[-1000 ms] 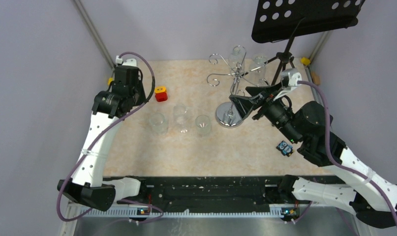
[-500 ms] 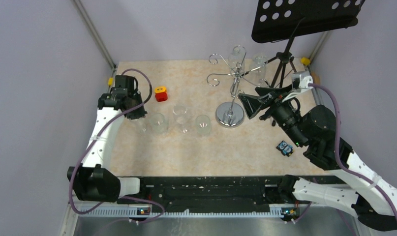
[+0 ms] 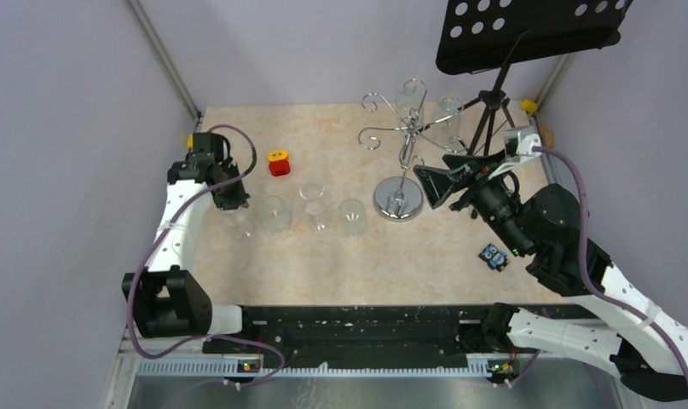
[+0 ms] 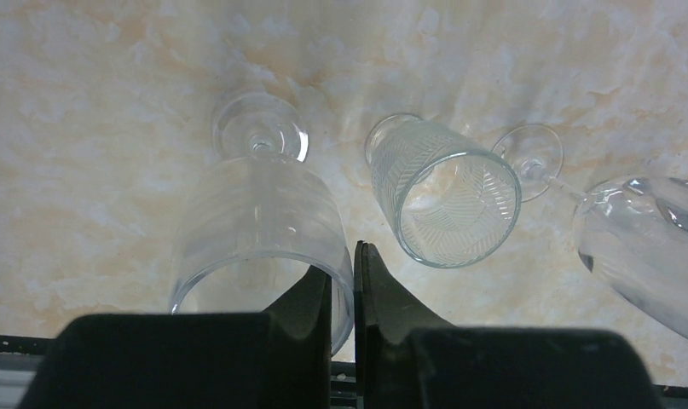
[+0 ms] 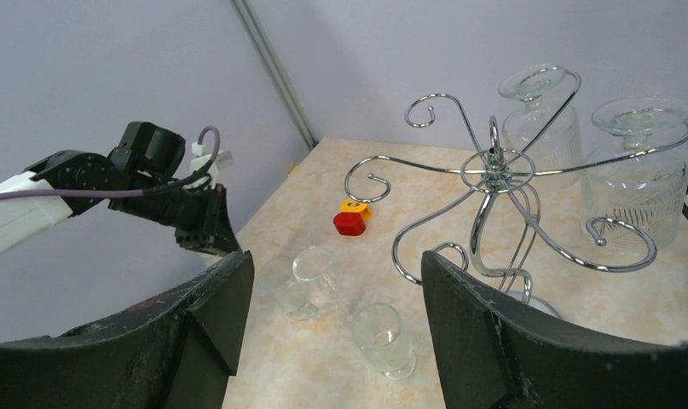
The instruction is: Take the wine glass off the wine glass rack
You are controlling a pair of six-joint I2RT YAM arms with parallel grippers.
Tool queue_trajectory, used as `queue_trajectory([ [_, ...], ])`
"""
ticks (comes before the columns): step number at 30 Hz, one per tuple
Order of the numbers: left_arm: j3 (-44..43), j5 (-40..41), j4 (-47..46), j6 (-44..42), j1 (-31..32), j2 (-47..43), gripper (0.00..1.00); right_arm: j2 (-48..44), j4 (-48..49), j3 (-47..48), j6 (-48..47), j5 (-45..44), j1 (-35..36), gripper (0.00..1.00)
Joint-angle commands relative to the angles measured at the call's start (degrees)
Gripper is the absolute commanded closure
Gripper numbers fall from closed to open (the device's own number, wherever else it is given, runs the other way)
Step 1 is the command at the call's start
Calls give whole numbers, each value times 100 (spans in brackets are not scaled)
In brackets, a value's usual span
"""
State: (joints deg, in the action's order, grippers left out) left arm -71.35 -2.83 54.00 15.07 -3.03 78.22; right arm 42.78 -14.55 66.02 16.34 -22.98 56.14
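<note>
The chrome wine glass rack [image 3: 398, 136] stands at the back right on its round disc base. Two wine glasses [image 3: 411, 95] [image 3: 448, 115] hang upside down from its arms; the rack [image 5: 494, 183] and both glasses [image 5: 540, 111] [image 5: 634, 175] also show in the right wrist view. My left gripper [image 3: 230, 201] is shut on the rim of a clear wine glass [image 4: 255, 213] at the table's left, one finger inside the bowl and one outside, foot pointing down at the table. My right gripper [image 3: 438, 181] is open and empty just right of the rack's pole.
Three more glasses [image 3: 274, 213] [image 3: 313, 204] [image 3: 352, 216] stand in a row on the table left of the rack's base. A red and yellow block [image 3: 279, 162] lies behind them. A black tripod music stand [image 3: 528, 34] rises at the back right. A small blue item [image 3: 493, 255] lies at the right.
My left gripper has moved toward the near left and lowered with the glass in it. My right gripper drew back slightly to the right, then stayed still.
</note>
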Motion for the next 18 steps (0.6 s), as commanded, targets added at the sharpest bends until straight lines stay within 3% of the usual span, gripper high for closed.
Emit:
queue_trajectory([
  [1,-263,-261,59,-83,-46,304,95,-85,87,-14,44,-147,38,27],
  [7,-383,-288,-2,-83,-46,250,83,-127,33,-16,11,-206,43,27],
  [13,-487,-306,-41,-92,-47,175,82,-207,35,-73,21,-270,40,27],
  [18,-530,-252,-45,-74,-44,110,76,-226,10,-82,21,-303,41,27],
])
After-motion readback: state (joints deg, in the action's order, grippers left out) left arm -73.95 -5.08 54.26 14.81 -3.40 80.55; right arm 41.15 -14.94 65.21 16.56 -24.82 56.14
